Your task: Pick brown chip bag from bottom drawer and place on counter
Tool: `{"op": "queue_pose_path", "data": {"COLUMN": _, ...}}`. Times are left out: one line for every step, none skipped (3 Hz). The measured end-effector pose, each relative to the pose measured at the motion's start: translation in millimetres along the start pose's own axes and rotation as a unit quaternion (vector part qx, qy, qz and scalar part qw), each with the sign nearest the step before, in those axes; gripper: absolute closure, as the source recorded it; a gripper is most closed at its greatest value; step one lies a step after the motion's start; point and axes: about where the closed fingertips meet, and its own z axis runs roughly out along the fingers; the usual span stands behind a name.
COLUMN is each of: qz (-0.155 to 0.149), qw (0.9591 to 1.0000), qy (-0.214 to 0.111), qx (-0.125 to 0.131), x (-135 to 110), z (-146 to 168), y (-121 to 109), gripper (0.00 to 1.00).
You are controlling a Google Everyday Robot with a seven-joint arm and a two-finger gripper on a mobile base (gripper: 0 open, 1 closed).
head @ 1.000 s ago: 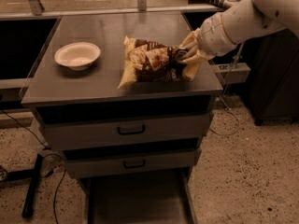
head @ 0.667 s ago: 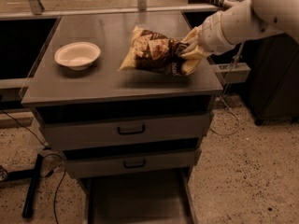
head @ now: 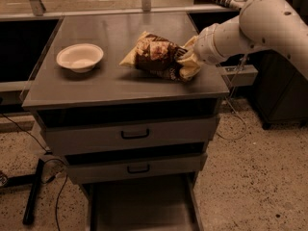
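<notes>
The brown chip bag (head: 155,56) lies across the middle right of the counter (head: 115,30), tilted, with its pale yellow left end touching the top. My gripper (head: 185,59) comes in from the right on the white arm (head: 250,25) and is shut on the bag's right end; the crinkled end hides most of its fingers. The bottom drawer (head: 139,207) stands pulled open at the foot of the cabinet, and its grey floor shows nothing in it.
A white bowl (head: 80,57) sits on the counter's left side, apart from the bag. Two shallower drawers with black handles (head: 135,134) (head: 138,168) are closed. A dark cabinet (head: 281,90) stands at the right, and cables and a black stand (head: 33,191) lie on the floor at the left.
The gripper has carried the bag from the counter's front right edge a little back and toward the middle. The bowl and drawers have not moved.
</notes>
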Motion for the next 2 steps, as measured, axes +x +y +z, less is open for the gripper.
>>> {"op": "queue_pose_path", "data": {"qz": 0.003, "qw": 1.0000, "qy": -0.001, "qx": 0.002, "x": -0.4, "z": 0.7, "y": -0.7, "gripper": 0.82}}
{"op": "queue_pose_path", "data": {"qz": 0.003, "qw": 1.0000, "qy": -0.001, "qx": 0.002, "x": -0.4, "z": 0.7, "y": -0.7, "gripper": 0.58}}
